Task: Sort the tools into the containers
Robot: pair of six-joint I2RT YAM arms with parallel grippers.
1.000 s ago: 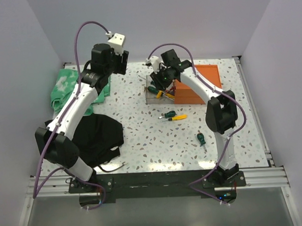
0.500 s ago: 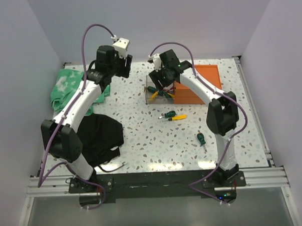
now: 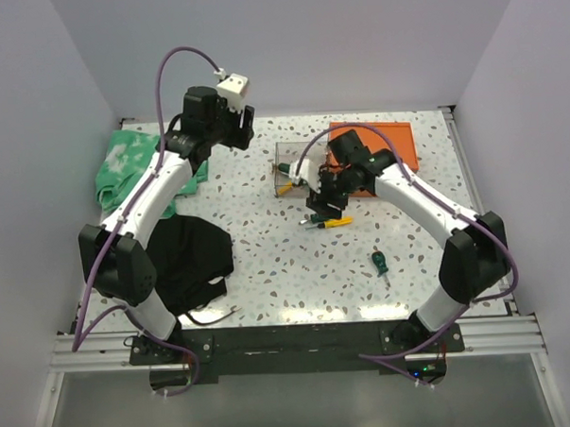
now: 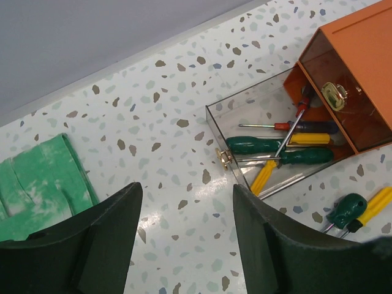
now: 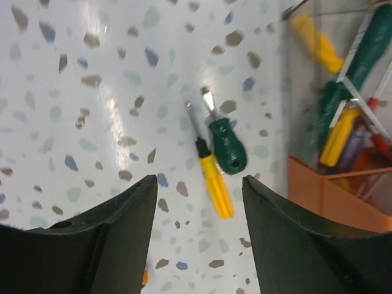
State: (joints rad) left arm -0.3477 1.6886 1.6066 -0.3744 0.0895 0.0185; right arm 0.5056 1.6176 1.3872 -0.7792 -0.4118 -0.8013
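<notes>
Surface: one speckled table (image 3: 269, 271).

Cloths: two. The black cloth (image 3: 188, 260) lies by the left edge, nearer the front. The green cloth (image 3: 122, 164) lies in the far-left corner.

Containers: one orange chest (image 3: 395, 142) at the far edge, right of centre. It has one clear drawer (image 4: 245, 131) pulled out toward the left.

My grippers: two.
- The left gripper (image 4: 187, 202) hangs near the far edge, fingers spread wide, nothing between them.
- The right gripper (image 5: 199, 190) hovers over mid-table, also spread wide and empty.

Screwdrivers in the drawer: I count at least six. The handles are two green, two yellow, some red and one dark blue. They overlap, so the exact number is unclear.

Screwdrivers loose on the table: three.
- The yellow screwdriver (image 5: 214, 184) and the stubby green screwdriver (image 5: 226, 144) lie touching, just beside the drawer's near side.
- A second stubby green screwdriver (image 3: 378, 260) lies alone toward the near edge, right of centre.

Relative positions:
- The touching pair sits directly below my right gripper, in line with the gap between its fingers.
- The drawer lies to the right of my left gripper, well apart.
- The lone green one is apart from both grippers.
</notes>
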